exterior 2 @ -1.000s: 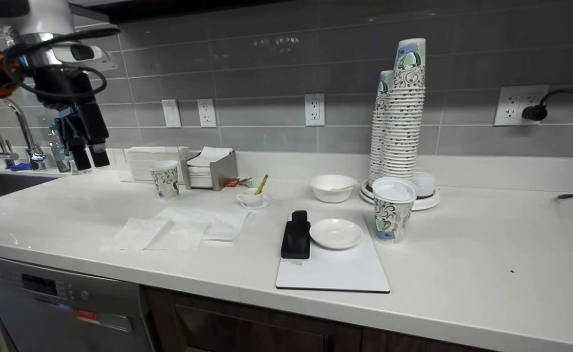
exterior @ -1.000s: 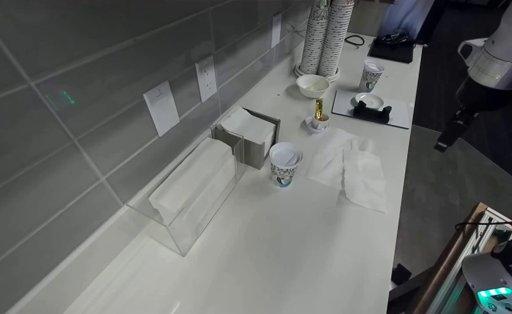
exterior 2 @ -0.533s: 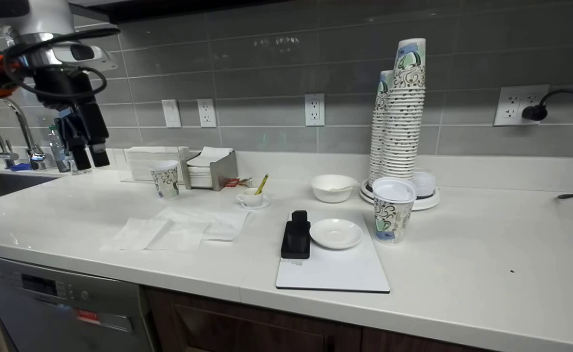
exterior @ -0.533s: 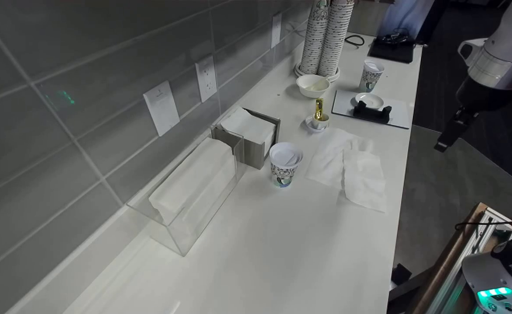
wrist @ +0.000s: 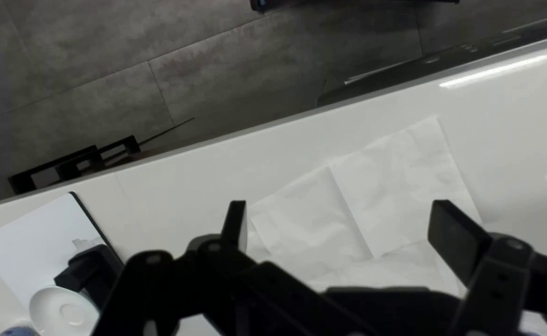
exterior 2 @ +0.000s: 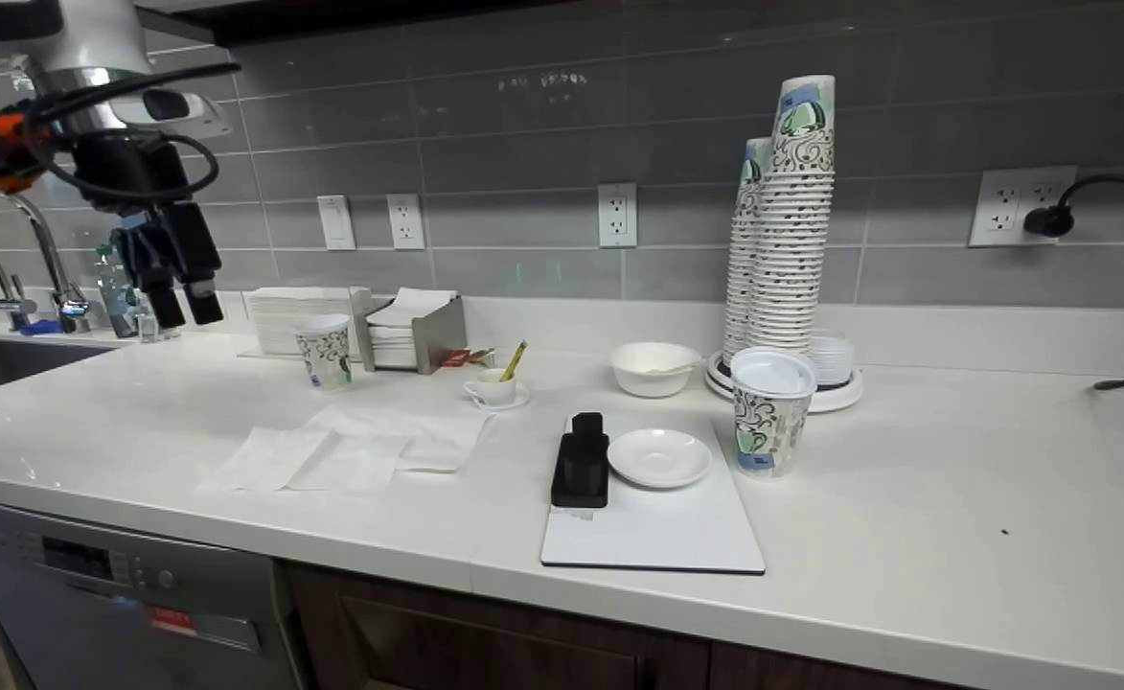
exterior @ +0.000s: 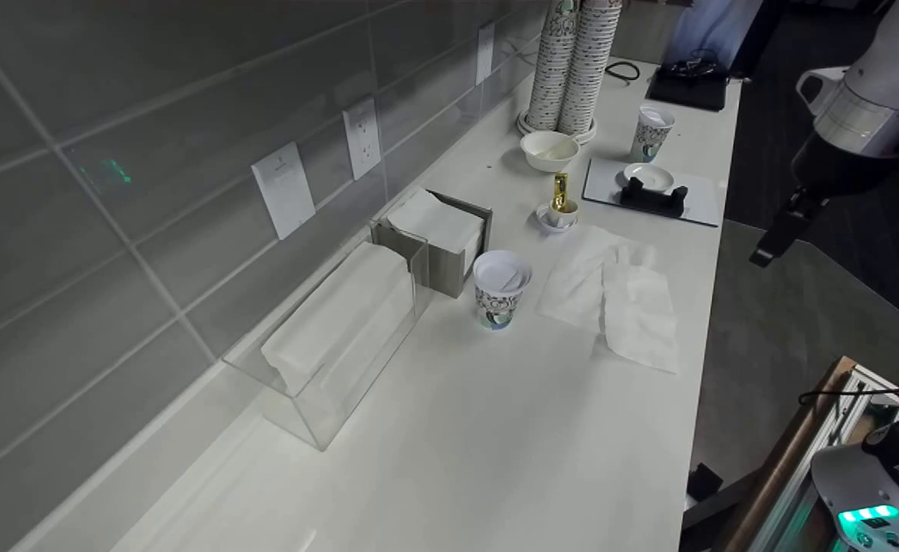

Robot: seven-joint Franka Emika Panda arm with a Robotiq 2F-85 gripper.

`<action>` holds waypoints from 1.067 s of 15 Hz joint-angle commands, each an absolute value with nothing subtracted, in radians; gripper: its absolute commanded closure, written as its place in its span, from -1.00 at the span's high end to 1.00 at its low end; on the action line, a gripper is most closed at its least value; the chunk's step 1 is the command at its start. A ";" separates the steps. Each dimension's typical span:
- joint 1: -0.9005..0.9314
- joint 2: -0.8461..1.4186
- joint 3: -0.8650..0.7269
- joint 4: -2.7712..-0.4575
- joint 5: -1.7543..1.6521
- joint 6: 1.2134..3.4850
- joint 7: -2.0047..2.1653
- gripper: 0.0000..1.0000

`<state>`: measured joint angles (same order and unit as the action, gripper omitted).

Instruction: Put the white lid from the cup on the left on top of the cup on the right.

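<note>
The left patterned paper cup [exterior 2: 325,355] stands upright by the napkin holders; it also shows in an exterior view [exterior: 497,303]. A white lid [exterior: 503,274] appears to sit in its mouth. The right patterned cup [exterior 2: 768,431] stands upright near the tall cup stacks, with a white disc, lid-like, at its top [exterior 2: 774,372]. It is the far cup in an exterior view [exterior: 649,138]. My gripper [exterior 2: 186,307] is above counter height, away from both cups. In the wrist view my gripper [wrist: 343,228] is open and empty, with paper napkins below it.
Napkins [exterior 2: 332,450] lie flat on the counter. A small cup with a saucer [exterior 2: 494,388], a white bowl [exterior 2: 654,372] and a board [exterior 2: 657,537] with a black holder [exterior 2: 581,470] and a plate [exterior 2: 660,458] stand between the cups. Cup stacks [exterior 2: 796,249] rise behind.
The arm and gripper have shifted slightly, leftward toward the counter in an exterior view and a little to the right in an exterior view. The cups and other objects have not moved.
</note>
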<state>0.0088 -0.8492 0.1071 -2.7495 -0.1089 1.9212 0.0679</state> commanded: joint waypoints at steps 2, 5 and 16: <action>0.085 -0.716 0.096 -2.713 0.038 2.074 0.116 1.00; 0.123 -0.621 0.081 -2.683 0.143 2.218 0.104 1.00; 0.152 -0.230 0.183 -2.436 0.220 2.418 0.260 1.00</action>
